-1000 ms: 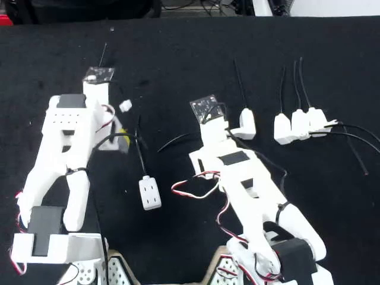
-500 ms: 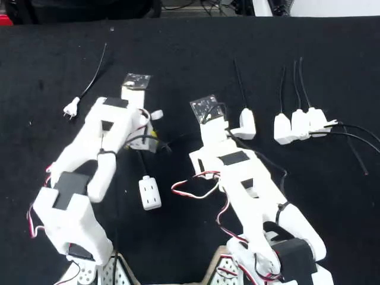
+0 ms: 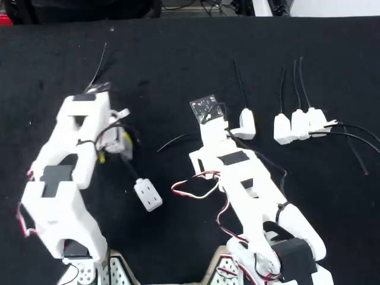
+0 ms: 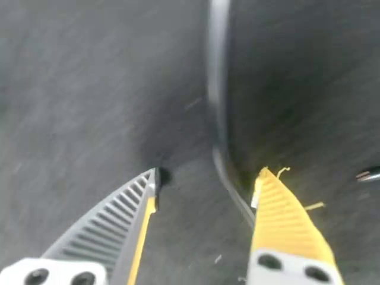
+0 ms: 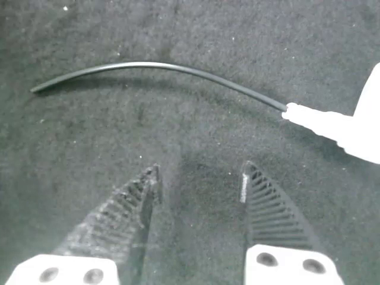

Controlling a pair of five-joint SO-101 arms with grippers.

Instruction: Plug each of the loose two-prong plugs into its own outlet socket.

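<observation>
Black cloth point(image 3: 178, 59) is spreading beneath everything we are seeing. Our left gripper point(image 4: 208, 178) is hanging low with its fingers spread, and a black cord point(image 4: 218, 89) is running between them; the white outlet socket point(image 3: 148, 195) is lying tilted just beside it. Our right gripper point(image 5: 199, 172) is also gaping over bare cloth, with a white plug point(image 3: 246, 123) lying near it. Three more white plugs point(image 3: 300, 124) are sitting together farther right
</observation>
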